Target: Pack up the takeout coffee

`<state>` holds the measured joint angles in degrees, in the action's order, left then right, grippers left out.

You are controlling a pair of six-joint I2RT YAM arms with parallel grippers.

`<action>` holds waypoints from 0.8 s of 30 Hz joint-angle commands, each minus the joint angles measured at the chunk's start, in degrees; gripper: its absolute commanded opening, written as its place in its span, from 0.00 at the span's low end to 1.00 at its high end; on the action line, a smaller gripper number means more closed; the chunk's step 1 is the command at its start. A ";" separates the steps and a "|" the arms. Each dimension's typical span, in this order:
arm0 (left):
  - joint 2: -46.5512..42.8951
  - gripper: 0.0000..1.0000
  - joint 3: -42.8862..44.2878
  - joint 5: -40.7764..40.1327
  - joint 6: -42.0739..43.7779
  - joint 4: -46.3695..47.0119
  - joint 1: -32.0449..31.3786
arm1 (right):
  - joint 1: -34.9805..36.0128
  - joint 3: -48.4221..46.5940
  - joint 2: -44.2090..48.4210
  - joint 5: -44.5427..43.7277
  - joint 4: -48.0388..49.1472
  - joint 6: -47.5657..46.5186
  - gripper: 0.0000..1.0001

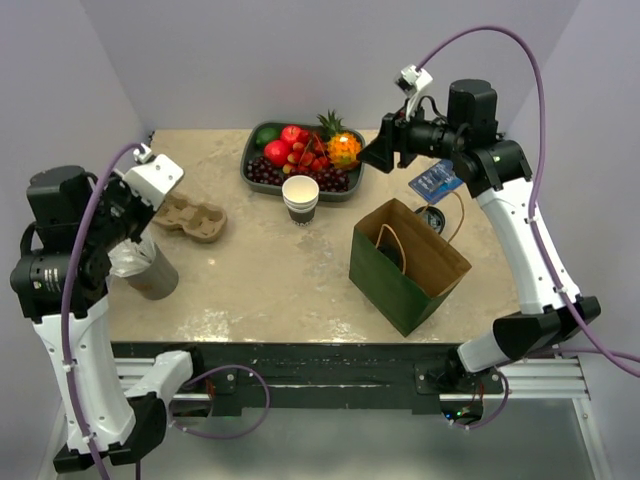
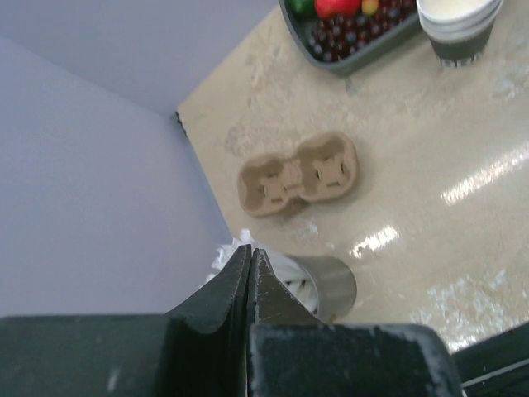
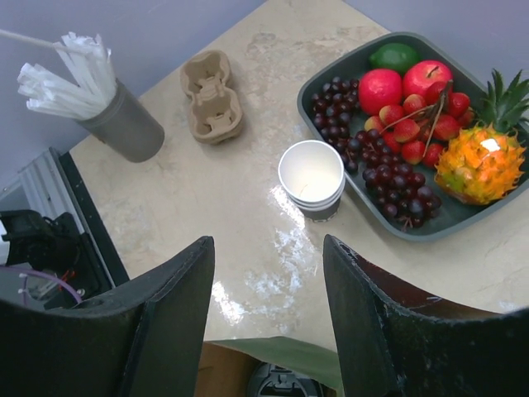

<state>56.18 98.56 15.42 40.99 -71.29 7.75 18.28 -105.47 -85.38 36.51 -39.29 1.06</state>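
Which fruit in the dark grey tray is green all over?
The round green fruit in a corner of the dark grey tray, beside the red apples; the others are red, orange or dark purple.

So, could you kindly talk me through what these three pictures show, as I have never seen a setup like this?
These are two robot arms bolted at the near edge of a table. The top picture comes from a fixed camera above and behind them: left arm on the left, right arm on the right. The other two come from a camera on each wrist, looking past that arm's own jaws. The left jaws are shut on a thin white straw; the right jaws are open and empty. On the table lie a fruit tray, a stack of white paper cups, a cardboard cup carrier, a grey holder of straws and an open green paper bag. The takeout coffee is probably the dark round thing behind the bag.
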 commanded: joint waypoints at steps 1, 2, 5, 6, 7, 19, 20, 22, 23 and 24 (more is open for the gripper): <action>5.24 0.00 8.55 6.98 -3.28 4.49 0.07 | -0.88 -4.30 -0.75 -2.41 1.06 -0.09 0.59; 7.34 0.00 10.05 8.91 -3.72 4.66 -0.01 | -1.49 -5.35 -0.92 -2.50 0.88 0.08 0.59; 10.77 0.00 14.72 13.56 -6.18 5.45 -0.01 | -2.89 -7.20 -1.27 -3.20 0.97 0.34 0.59; 11.49 0.00 15.42 15.06 -6.97 5.89 0.07 | -3.42 -7.73 -1.36 -3.11 0.97 0.52 0.59; 12.01 0.00 16.13 17.08 -8.37 7.11 -0.01 | -3.78 -8.08 -1.36 -3.29 0.88 0.61 0.59; 18.42 0.00 7.79 38.62 -34.36 41.45 -15.74 | -15.46 -3.17 2.32 -30.68 -2.02 -0.79 0.68; 19.13 0.00 7.61 40.20 -36.49 43.49 -18.18 | -15.99 -1.77 2.59 -31.58 -3.59 -0.71 0.69; 21.06 0.00 7.61 41.53 -40.37 47.63 -20.83 | -17.92 0.60 3.64 -32.46 -5.35 -0.80 0.70; 21.77 0.00 7.96 42.93 -40.55 48.17 -23.63 | -18.11 1.66 4.25 -32.56 -5.80 -0.71 0.70; 22.56 0.00 8.92 43.64 -40.55 47.65 -25.22 | -18.19 2.63 4.78 -32.73 -6.15 -0.80 0.70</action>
<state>76.62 106.48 52.60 8.34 -33.50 -12.14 1.37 -105.73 -83.88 9.80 -42.48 1.41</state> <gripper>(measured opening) 0.016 0.696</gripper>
